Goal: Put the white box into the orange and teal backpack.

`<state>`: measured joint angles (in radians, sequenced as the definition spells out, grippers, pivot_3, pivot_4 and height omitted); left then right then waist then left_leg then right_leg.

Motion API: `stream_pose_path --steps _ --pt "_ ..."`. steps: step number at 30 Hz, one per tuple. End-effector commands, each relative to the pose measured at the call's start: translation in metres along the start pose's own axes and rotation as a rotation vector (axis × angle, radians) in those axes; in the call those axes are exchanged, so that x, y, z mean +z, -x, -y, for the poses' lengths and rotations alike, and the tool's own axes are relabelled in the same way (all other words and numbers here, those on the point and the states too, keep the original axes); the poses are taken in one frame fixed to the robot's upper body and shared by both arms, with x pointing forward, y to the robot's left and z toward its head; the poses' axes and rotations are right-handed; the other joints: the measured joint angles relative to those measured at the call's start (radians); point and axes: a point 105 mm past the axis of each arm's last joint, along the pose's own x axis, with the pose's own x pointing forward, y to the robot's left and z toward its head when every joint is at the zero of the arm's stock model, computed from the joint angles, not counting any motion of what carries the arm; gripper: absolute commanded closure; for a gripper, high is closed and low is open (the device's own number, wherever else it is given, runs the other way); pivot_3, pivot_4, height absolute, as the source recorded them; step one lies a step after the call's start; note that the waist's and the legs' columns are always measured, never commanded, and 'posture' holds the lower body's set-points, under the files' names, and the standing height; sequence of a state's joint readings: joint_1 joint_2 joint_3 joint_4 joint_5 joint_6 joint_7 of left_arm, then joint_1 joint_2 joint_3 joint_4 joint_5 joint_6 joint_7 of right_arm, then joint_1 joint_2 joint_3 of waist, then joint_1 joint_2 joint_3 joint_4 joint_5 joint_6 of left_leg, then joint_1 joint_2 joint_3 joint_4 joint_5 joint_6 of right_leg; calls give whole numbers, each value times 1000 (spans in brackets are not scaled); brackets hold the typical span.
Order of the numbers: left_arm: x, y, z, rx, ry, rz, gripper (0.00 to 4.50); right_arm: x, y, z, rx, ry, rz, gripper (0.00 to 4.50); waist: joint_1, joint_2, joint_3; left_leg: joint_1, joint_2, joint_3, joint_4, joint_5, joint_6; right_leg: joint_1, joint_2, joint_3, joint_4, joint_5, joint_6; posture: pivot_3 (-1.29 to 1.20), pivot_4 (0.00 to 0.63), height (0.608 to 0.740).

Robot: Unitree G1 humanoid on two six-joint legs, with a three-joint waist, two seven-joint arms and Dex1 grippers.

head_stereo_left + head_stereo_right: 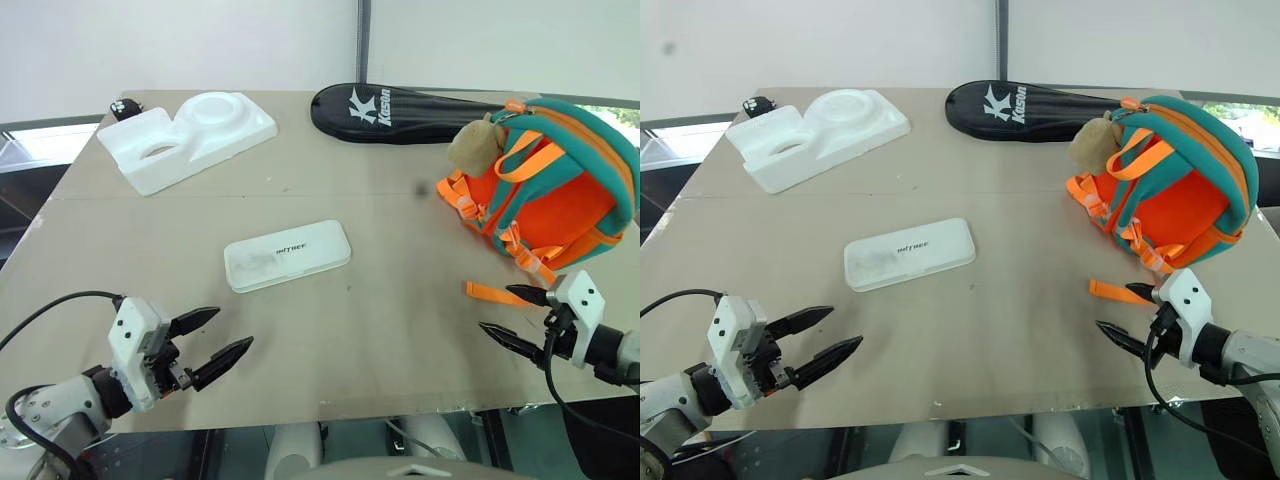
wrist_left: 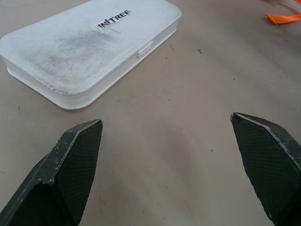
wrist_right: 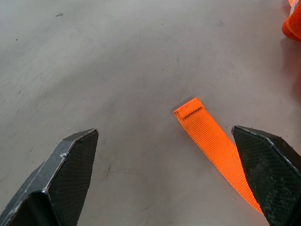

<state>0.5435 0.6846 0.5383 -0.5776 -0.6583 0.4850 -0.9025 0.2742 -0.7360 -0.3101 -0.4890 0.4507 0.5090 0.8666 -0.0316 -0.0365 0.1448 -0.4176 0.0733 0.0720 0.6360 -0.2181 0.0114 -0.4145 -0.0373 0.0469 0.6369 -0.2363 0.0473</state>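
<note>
White box [image 1: 287,255], flat, smooth, rounded corners, scuffed lid

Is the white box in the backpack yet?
No. The white box lies flat on the table, apart from the backpack.

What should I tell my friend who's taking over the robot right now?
Left hand: open, holding nothing, near the table's front edge, short of the flat white rectangular box.
Right hand: open, holding nothing, beside a loose orange strap end.
The white box lies flat mid-table. The teal and orange child's backpack sits at the right, with a beige plush charm.
Done: nothing yet; the box is untouched.
Left: pick up the box and put it into the backpack.
</note>
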Motion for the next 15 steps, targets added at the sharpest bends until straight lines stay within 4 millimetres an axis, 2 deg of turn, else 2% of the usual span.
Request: stream_pose_path --steps 1,3,5,6,9,12,15 --pt "6 0 -3 25 1 23 47 20 -12 -2 22 61 90 0 0 0 0 0 0 0 0 0 0 0 0 0 0 0 0 0 150 740" --pt "8 -1 -8 82 60 62 47 43 -34 -9 45 104 174 0 -12 -2 0 1 0 0 0 0 0 0 0 1 0 0 0 0 150 740" --pt "12 -1 -12 122 116 107 47 56 -49 -14 61 110 219 0 -12 -1 1 2 1 -1 0 0 0 0 0 -1 0 0 1 0 150 740" --pt "13 -1 -14 136 138 123 3 60 -57 -15 62 106 227 247 -9 -1 1 2 1 -1 0 0 0 0 0 -1 0 0 2 0 150 740" --pt "22 -1 -19 201 202 193 726 71 -75 -12 50 99 234 1113 -2 -3 0 2 0 0 0 0 0 -1 0 -3 2 1 0 0 150 740" --pt "24 2 -34 329 272 232 2232 96 -106 -9 13 103 271 2656 -1 -3 0 1 0 1 0 0 0 0 0 -3 2 1 -1 0 150 740" --pt "24 5 -53 452 308 245 3632 108 -135 -11 -23 126 264 4087 -5 -3 0 1 0 1 0 0 0 0 1 -3 3 1 -1 0 150 740"
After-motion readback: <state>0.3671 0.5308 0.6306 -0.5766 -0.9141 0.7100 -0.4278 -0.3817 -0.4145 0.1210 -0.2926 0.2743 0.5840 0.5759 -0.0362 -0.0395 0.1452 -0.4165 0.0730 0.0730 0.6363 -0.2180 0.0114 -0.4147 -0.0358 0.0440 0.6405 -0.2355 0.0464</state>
